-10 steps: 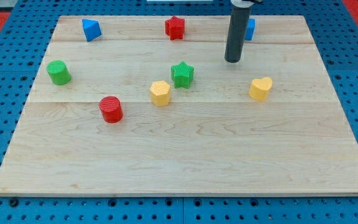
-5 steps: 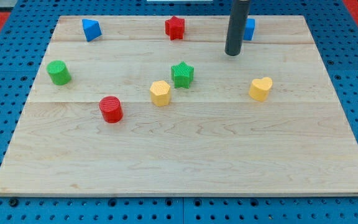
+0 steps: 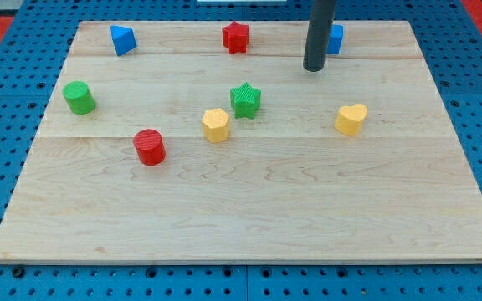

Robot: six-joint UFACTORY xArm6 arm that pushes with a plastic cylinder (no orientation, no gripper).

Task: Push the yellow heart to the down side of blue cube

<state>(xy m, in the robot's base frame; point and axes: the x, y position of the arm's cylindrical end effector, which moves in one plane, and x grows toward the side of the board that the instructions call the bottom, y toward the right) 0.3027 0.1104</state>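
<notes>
Your yellow heart point(image 3: 351, 119) sits on the view's right half of the wooden board point(image 3: 249, 209), a small pale-yellow block with its lobed top plainly visible, resting flat and touching nothing. The blue cube point(image 3: 335, 38) is near the view's top edge, partly hidden behind the dark rod, with only its right part showing. My tip point(image 3: 313, 68) rests just below and to the left of that cube, well apart from the heart, which lies lower and further right. There are no jaws to report: the arm ends in the plain rod. Between heart and cube you have bare wood, and the board's right edge is well away from the heart. The green star point(image 3: 245, 99) and the yellow hexagon-like block point(image 3: 216, 124) stand together toward the centre, well left of the heart. The whole bottom strip holds no blocks.
</notes>
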